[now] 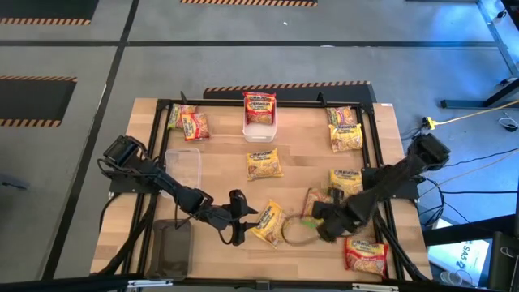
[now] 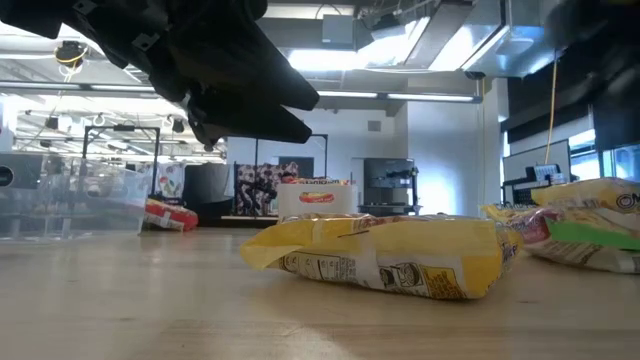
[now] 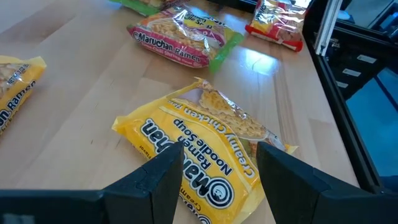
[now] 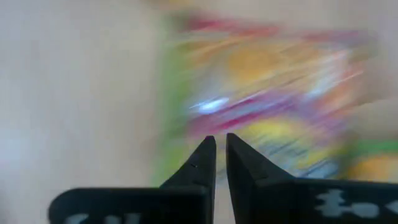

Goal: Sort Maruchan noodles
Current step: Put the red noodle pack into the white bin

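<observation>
Crinkly yellow creamy-chicken packet (image 3: 205, 155) flat on wood-plank table (image 1: 308, 154), near front edge. Left tool (image 3: 217, 171) spread, hovering over packet, gripping nothing. Right tool (image 1: 323, 229) clenched empty over green-banded packet (image 1: 315, 199), just right of yellow packet.

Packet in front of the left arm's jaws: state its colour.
Yellow packet with black lettering, clearest in the left wrist view.

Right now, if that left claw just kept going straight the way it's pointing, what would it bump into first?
Most likely the yellow Creamy Chicken packet: the left gripper, fingers open, points right at it. Exact gap is unclear.
</observation>
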Available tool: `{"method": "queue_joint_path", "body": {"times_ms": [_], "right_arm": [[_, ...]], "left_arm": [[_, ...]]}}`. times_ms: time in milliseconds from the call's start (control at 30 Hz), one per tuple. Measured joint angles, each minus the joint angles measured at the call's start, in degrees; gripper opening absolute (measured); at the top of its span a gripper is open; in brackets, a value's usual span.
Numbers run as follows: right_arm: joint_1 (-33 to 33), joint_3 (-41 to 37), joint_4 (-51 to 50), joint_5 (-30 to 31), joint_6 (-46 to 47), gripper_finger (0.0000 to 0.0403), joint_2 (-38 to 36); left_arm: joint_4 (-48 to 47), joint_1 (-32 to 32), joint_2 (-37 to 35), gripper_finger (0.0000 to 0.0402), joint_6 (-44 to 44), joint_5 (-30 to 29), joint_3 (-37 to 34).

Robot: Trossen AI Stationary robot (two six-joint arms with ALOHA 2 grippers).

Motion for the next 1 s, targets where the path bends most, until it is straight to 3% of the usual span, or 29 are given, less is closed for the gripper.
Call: {"method": "queue_joint_path", "body": {"times_ms": [133, 267, 400, 1000], "right_arm": [[8.66, 2.75, -0.84, -12.60, 11.08, 0.0017, -2.13], [17.69, 2.17, -2.47, -16.05, 20.66, 0.0017, -1.56], [21.60, -0.26, -1.95, -16.32, 23.33, 0.0017, 0.60], [19.45, -1.27, 10.08, -14.69, 15.45, 0.0017, 9.42]], "left_arm": [[0.00, -0.01, 0.00, 0.0196, -0.59, 0.01, 0.00], [0.00, -0.02, 0.00, 0.0196, -0.63, 0.02, 0.00], [-0.02, -0.02, 0.00, 0.0196, -0.61, 0.02, 0.00], [-0.07, -0.76, 0.00, 0.0196, -1.40, 0.68, 0.00]]}}
